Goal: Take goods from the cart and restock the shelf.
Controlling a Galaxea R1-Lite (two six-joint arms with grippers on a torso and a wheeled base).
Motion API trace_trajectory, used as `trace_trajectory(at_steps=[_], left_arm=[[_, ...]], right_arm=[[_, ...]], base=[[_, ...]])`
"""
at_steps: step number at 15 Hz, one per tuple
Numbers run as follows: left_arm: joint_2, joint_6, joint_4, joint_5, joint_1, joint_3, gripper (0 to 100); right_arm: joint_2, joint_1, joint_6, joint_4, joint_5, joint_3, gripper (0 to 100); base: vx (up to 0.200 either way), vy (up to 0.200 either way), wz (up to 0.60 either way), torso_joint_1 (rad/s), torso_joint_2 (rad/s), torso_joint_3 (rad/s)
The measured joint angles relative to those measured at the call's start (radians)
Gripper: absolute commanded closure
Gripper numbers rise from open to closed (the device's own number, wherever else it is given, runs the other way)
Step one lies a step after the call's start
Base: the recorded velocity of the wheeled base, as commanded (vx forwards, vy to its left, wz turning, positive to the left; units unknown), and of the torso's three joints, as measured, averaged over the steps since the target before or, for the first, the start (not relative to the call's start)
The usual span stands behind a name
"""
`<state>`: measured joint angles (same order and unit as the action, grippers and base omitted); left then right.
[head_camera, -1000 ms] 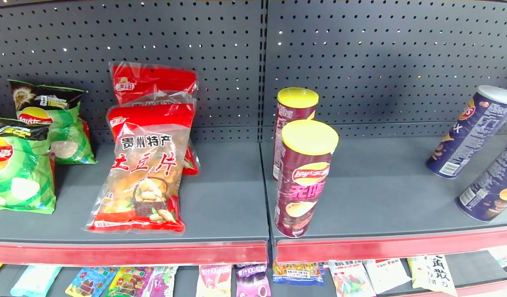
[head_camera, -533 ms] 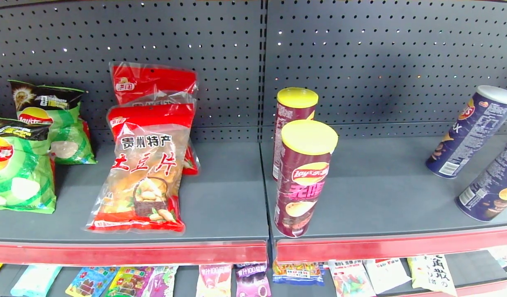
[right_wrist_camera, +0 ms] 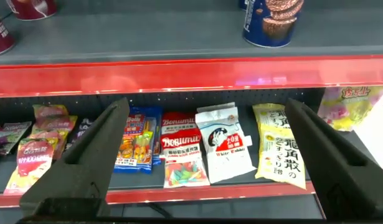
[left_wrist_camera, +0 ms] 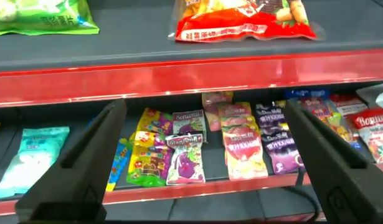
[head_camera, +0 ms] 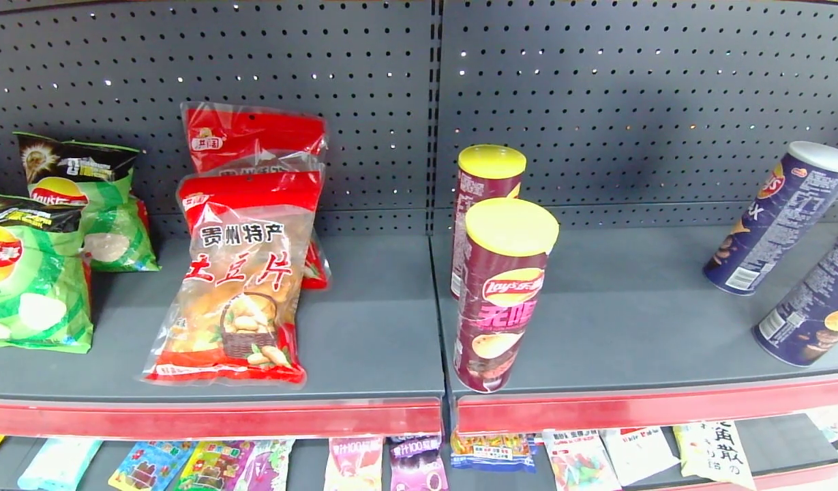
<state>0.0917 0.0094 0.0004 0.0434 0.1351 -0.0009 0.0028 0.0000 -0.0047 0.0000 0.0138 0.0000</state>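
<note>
On the grey shelf [head_camera: 364, 341] stand two green chip bags [head_camera: 33, 273] at the left, two red potato-slice bags [head_camera: 238, 279] beside them, two maroon chip cans with yellow lids [head_camera: 504, 293] in the middle and two blue cans [head_camera: 776, 218] leaning at the right. My left gripper [left_wrist_camera: 203, 162] is open with nothing in it, below the red shelf edge [left_wrist_camera: 179, 78], facing the lower shelf's candy packets [left_wrist_camera: 185, 155]. My right gripper [right_wrist_camera: 207, 162] is open too and holds nothing, in front of the lower shelf's snack packets [right_wrist_camera: 225, 146].
A perforated dark back panel [head_camera: 596, 102] closes off the shelf. Bare shelf surface lies between the maroon cans and the blue cans [head_camera: 630, 307]. The lower shelf [head_camera: 787, 443] holds several small packets in a row.
</note>
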Motion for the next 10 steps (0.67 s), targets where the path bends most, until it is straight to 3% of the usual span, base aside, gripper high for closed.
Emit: trace_trajectory(at_steps=[3, 7, 10], left_arm=[[0.000, 0.041, 0.000, -0.034, 0.017, 0.000, 0], [0.019, 0.011, 0.005, -0.032, 0.018, -0.002, 0], [0.053, -0.005, 0.004, -0.030, -0.083, -0.002, 0]], right_arm=[[-0.001, 0.000, 0.002, 0.000, 0.000, 0.000, 0], [-0.002, 0.000, 0.002, 0.000, 0.000, 0.000, 0], [-0.002, 0.000, 0.003, 0.000, 0.000, 0.000, 0]], base=[[0.000, 0.000, 0.00, 0.000, 0.00, 0.000], [0.000, 0.000, 0.00, 0.000, 0.00, 0.000], [0.000, 0.000, 0.00, 0.000, 0.00, 0.000]])
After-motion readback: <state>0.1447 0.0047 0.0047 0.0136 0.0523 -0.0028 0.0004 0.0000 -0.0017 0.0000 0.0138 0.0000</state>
